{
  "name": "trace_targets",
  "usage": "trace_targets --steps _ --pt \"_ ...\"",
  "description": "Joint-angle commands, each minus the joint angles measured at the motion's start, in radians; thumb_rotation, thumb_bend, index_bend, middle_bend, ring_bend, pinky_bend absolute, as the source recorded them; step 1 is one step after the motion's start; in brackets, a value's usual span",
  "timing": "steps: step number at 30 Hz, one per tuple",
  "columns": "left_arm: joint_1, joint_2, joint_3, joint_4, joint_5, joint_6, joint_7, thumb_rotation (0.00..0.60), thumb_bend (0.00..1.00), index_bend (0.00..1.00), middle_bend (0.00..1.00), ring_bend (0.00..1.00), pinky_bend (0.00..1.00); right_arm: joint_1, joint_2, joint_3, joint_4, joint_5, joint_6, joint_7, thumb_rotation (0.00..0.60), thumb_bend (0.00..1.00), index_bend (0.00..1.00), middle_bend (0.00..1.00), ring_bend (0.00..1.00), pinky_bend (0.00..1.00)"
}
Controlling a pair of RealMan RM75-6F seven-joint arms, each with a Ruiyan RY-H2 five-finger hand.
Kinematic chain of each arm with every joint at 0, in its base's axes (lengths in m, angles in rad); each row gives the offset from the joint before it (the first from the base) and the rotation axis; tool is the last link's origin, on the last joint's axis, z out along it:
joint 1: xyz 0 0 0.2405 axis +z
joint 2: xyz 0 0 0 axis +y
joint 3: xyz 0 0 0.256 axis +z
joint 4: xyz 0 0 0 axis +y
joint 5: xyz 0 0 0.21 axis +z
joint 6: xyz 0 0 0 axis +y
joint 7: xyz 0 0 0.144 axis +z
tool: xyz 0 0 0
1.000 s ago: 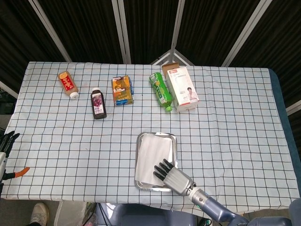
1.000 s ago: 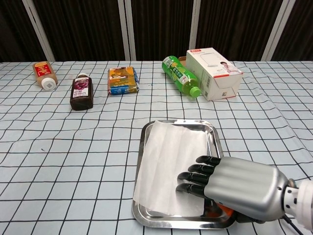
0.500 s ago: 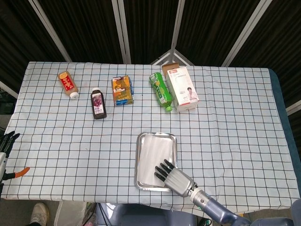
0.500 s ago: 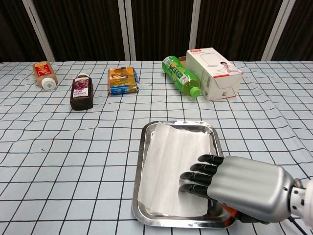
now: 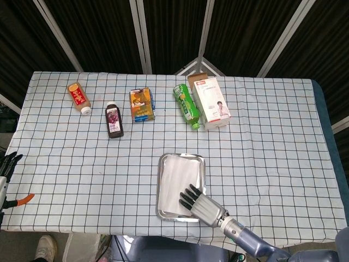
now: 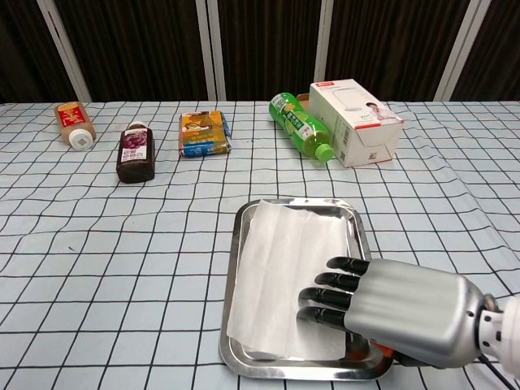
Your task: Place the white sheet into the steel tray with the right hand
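Note:
The white sheet (image 5: 178,182) (image 6: 284,272) lies flat inside the steel tray (image 5: 162,163) (image 6: 234,312) near the table's front edge. My right hand (image 5: 203,203) (image 6: 390,308) hovers low over the tray's near right corner, its dark fingers (image 6: 329,296) spread over the sheet's near right part. Whether they touch the sheet I cannot tell. It holds nothing. My left hand (image 5: 6,165) shows only at the far left edge of the head view, off the table, fingers apart and empty.
Along the far side lie an orange bottle (image 5: 77,97), a dark juice bottle (image 5: 113,120), a yellow-blue snack pack (image 5: 142,104), a green bottle (image 5: 186,104) and a white carton (image 5: 210,102). The orange piece near the table's left edge is part of my left hand.
The sheet, earlier overhanging the tray's near left rim, has slid to lie within the tray. My right hand stayed over the near right corner.

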State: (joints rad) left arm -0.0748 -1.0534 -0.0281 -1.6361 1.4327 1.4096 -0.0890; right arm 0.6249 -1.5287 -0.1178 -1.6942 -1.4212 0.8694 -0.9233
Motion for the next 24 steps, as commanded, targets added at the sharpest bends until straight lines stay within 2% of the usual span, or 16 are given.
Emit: trace_targets --steps 1,15,19,24 --pt "0.000 0.000 0.000 0.001 0.000 0.000 -0.001 0.600 0.00 0.00 0.00 0.00 0.00 0.005 0.001 -0.001 0.006 -0.008 0.000 -0.003 0.600 1.00 0.10 0.05 0.00 0.00" --pt "0.001 -0.001 0.001 0.001 0.003 0.003 0.003 0.600 0.00 0.00 0.00 0.00 0.00 0.002 0.024 -0.013 -0.004 -0.028 0.019 -0.015 0.600 1.00 0.09 0.05 0.00 0.00" --pt "0.000 -0.002 0.002 0.001 0.004 0.003 0.004 0.600 0.00 0.00 0.00 0.00 0.00 -0.004 0.051 -0.008 -0.044 -0.056 0.052 0.010 0.600 1.00 0.04 0.04 0.00 0.00" --pt "0.001 -0.002 0.002 0.000 0.006 0.004 0.005 0.600 0.00 0.00 0.00 0.00 0.00 -0.011 0.100 0.013 -0.096 -0.099 0.112 0.026 0.600 1.00 0.03 0.04 0.00 0.00"
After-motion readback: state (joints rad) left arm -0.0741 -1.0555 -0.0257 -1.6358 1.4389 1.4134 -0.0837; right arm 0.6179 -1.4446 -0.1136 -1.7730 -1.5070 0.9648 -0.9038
